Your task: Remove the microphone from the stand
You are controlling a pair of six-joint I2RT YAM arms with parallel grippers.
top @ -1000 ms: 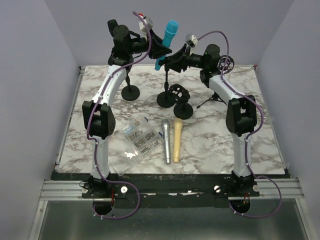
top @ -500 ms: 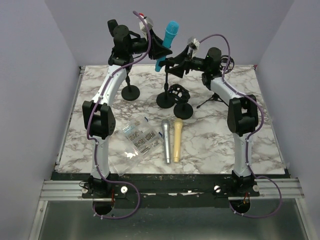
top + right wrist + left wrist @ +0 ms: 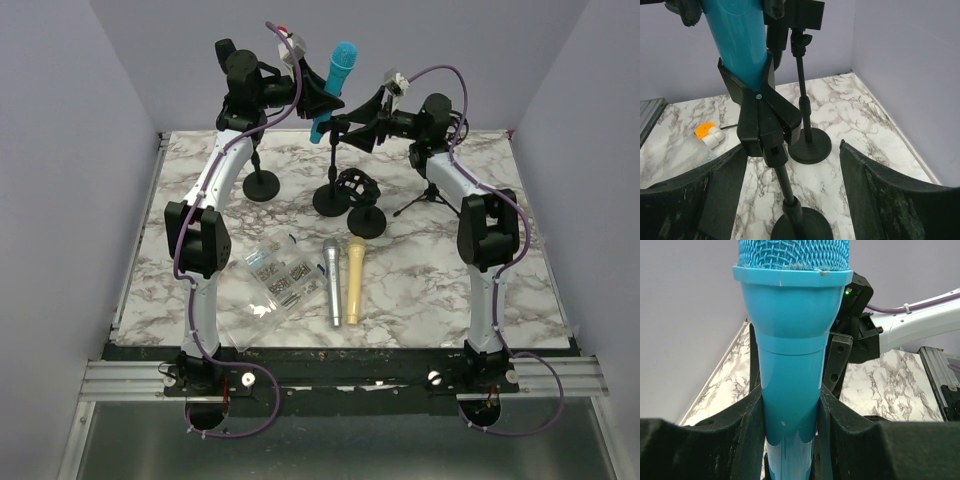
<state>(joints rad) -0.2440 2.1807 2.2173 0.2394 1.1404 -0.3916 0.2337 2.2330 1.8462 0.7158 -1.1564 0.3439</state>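
**Microphone Removal: Handle Gripped, Stand Not Yet Braced**

The blue microphone (image 3: 790, 390) is clamped on its handle, just below the head, by the left gripper (image 3: 790, 412), whose jaws are closed tight against the barrel. The grip is placed high so that the lower handle is left free to slide out of the clip (image 3: 760, 115). The microphone is held tilted, well above the table (image 3: 450, 280), with its lower body seated in the clip at the top of the stand (image 3: 333, 170). Removal is therefore judged not yet done.

The right gripper (image 3: 790, 200) is held wide open and nothing is grasped. Its fingers (image 3: 715, 200) are set on either side of the clip at the top of the stand, level with it. This placement is judged to be for bracing: once the clip is pinched, the stand would be kept from lifting or tipping while the microphone is drawn out along its own axis. If the pull is made unbraced, the stand may be carried up with it.
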